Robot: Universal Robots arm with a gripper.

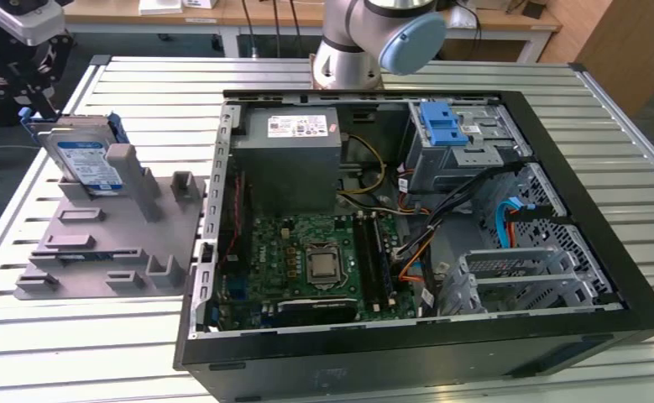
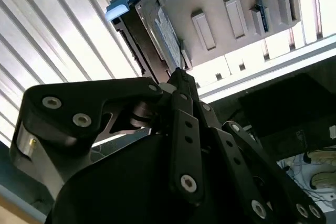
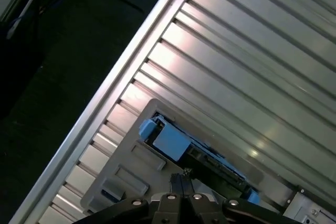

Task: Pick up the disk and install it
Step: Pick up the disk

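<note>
- gripper (image 2: 178, 77) hangs over the disk (image 1: 86, 159), near the far corner of the tabletop (image 1: 81, 336) on the exterior view's left; no contact as far as I can tell
- fingers (image 2: 185, 124) pressed together tip to tip, holding nothing – both wrist views show the tips meeting
- disk stands on edge in a slot of the grey holder (image 1: 114, 243), label side toward the camera in the exterior view, looks slightly tilted; blue side rails on; not installed
- open computer case (image 1: 416, 357) sits just beside the holder, on the exterior view's right; drive bay (image 1: 467, 155) with blue latch (image 1: 444, 126) at the case's far side, well apart from the disk
- risk, my judgement: with the tips together, a descent would land on the disk's top edge instead of straddling it – could tip it or jam it in the slot
- risk: an off-centre grip on the smooth flat faces could let it slip or swing coming out of the slot; the tilt makes a skewed grip likelier
- risk: loose cables (image 1: 461, 201) run just in front of the bay, could snag the rails
- edges: holder is near the tabletop's rim on the exterior view's left, so a dropped disk could go off the side
- room: open above the disk; holder posts crowd its lower half; case wall (image 1: 220, 193) stands between holder and bay
</note>
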